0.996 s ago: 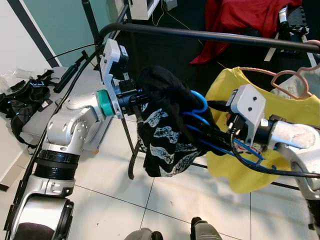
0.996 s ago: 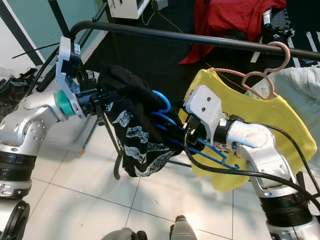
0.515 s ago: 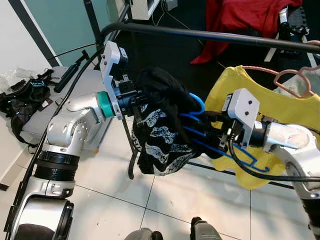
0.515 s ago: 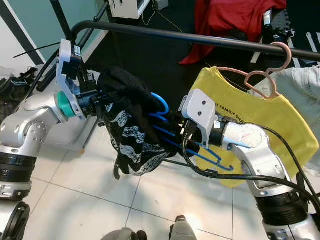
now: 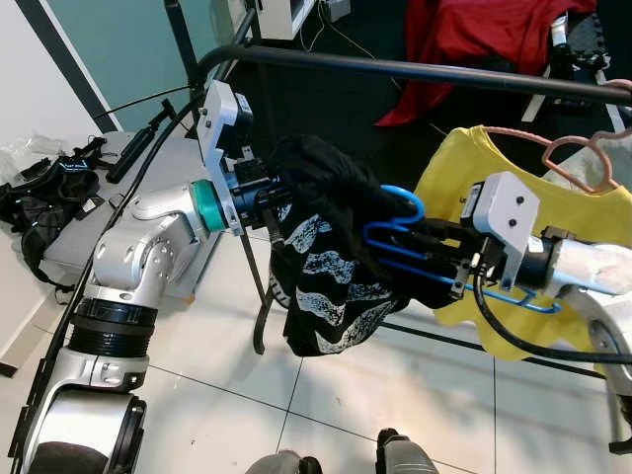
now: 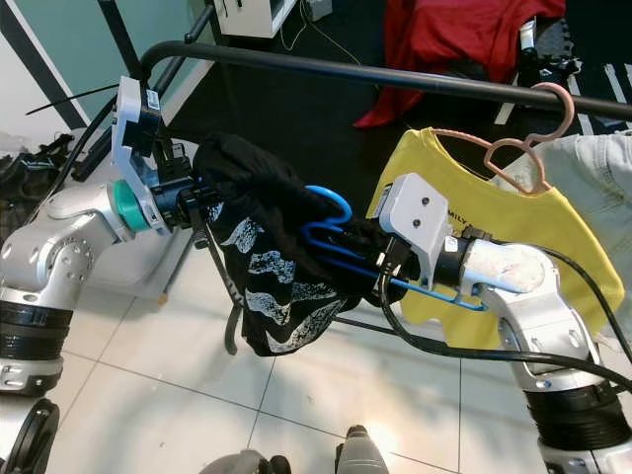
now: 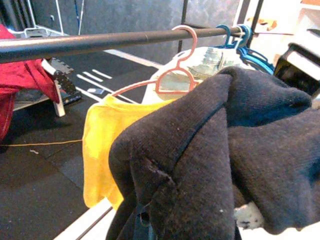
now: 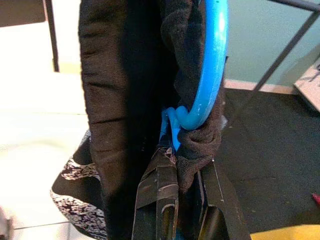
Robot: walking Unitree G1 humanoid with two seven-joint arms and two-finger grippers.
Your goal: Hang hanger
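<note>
Over on my left, my left gripper (image 5: 265, 202) is buried in one black knitted garment with a white-patterned lining (image 5: 326, 267), and I cannot tell how wide its fingers stand under the cloth. That garment hangs between my two arms, just below the one long black metal clothes rail (image 5: 415, 69). Moving right, one bright blue plastic hanger (image 5: 395, 212) pokes its hook out of the black fabric, and my right gripper (image 8: 177, 200) has its two black fingers clamped on the hanger's neck, cloth bunched around them. The hanger sits below the rail, its hook not on it. Further right, one yellow T-shirt (image 6: 513, 222) hangs from one pink hanger (image 6: 528, 148) hooked on the rail; its print reads partly "FAMILY", the rest hidden. Beyond the rail lies one red cloth (image 5: 474, 35). Through the left wrist camera, several blue hangers (image 7: 240, 37) crowd the rail's far end.
</note>
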